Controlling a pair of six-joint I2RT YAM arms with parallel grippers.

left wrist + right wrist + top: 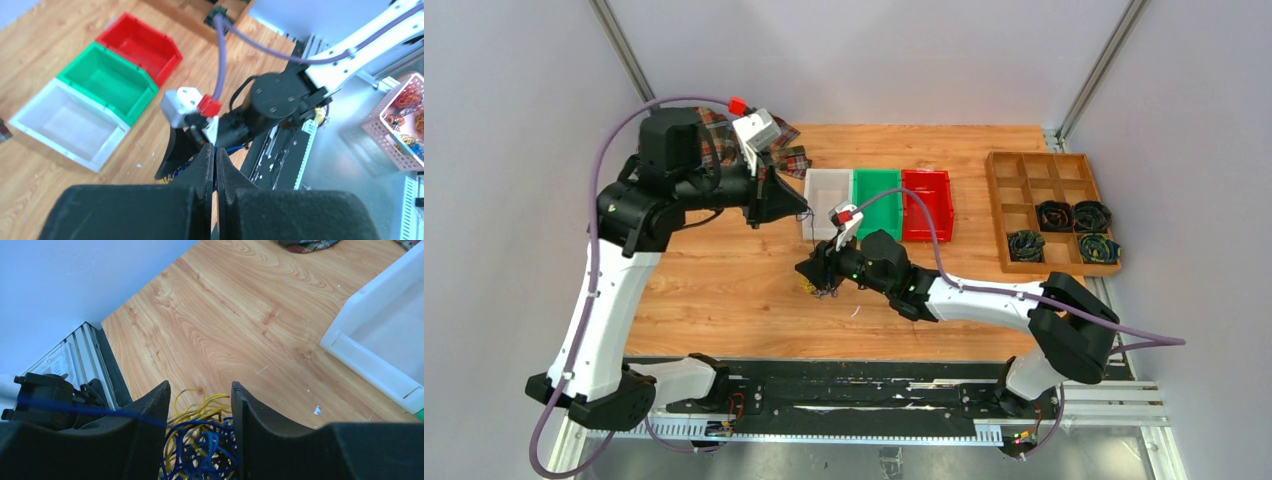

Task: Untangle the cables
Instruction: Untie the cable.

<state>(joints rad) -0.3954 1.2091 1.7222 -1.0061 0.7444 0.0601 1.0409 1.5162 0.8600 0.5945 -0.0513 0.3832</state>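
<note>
- The left arm [609, 300] wore white shells between black joints.
- A purple cable [592, 250] ran to a red connector [738, 104].
- The left tool [215, 150] was matte black.

A robotics lab test cell: plain pale wall panels [874, 60] on aluminium struts [624, 50] enclose a wooden tabletop [724, 290], with coloured sorting bins [876, 205], a compartmented wooden tray [993, 200] and a black mounting rail [844, 385].

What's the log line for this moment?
left claw: shut | right claw: closed on cables | cables: tangled above table
</note>
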